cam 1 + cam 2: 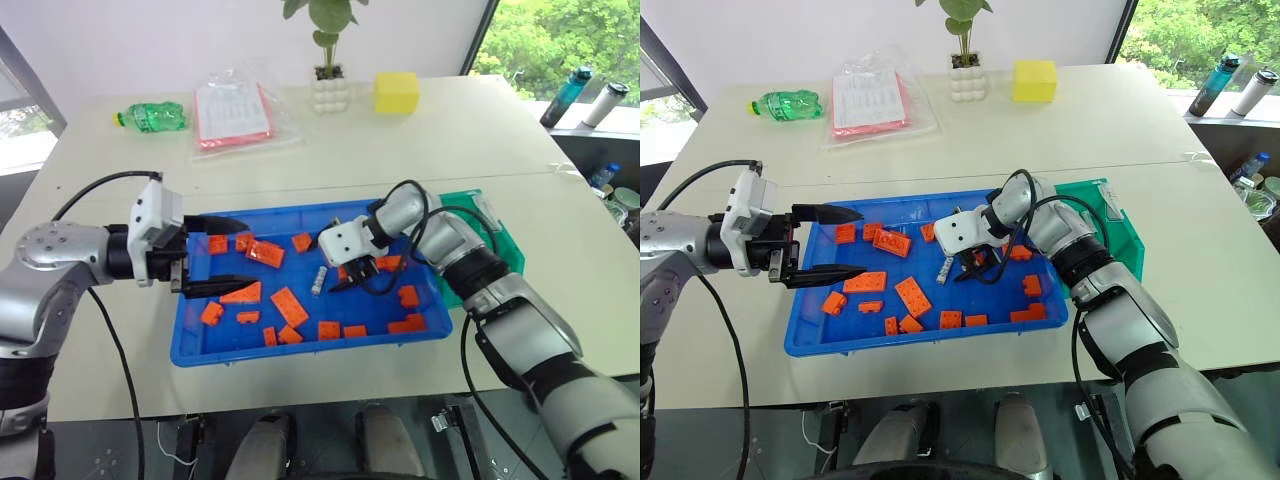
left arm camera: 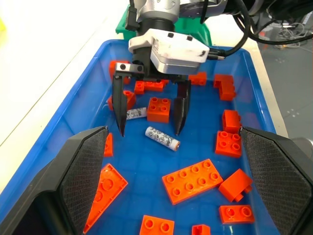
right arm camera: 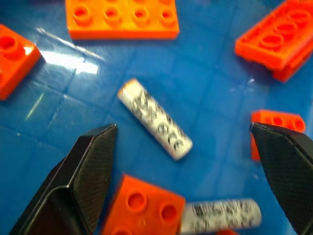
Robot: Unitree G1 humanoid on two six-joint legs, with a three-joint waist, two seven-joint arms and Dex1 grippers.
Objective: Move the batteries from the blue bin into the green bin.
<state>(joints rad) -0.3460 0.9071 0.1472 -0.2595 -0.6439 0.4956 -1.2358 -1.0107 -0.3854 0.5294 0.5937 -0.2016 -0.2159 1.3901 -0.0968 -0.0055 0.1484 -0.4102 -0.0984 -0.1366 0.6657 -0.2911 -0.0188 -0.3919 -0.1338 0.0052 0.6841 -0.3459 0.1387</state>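
Note:
The blue bin (image 1: 300,350) lies on the table in front of me, with orange bricks scattered in it. One battery (image 2: 162,138) lies on the bin's floor near its middle, and a second battery (image 2: 134,114) lies beside an orange brick close by. My right gripper (image 2: 149,133) points down into the bin, open, with its black fingertips on either side of the first battery (image 3: 155,126) and nothing gripped. My left gripper (image 1: 862,240) is open over the bin's left end, pointing toward the right one. The green bin (image 1: 505,240) stands against the blue bin's right side, partly hidden by my right arm.
Several orange bricks (image 1: 289,306) crowd the blue bin's floor around the batteries. At the table's far side are a green bottle (image 1: 152,117), a plastic bag of papers (image 1: 235,113), a potted plant (image 1: 328,85) and a yellow block (image 1: 396,92).

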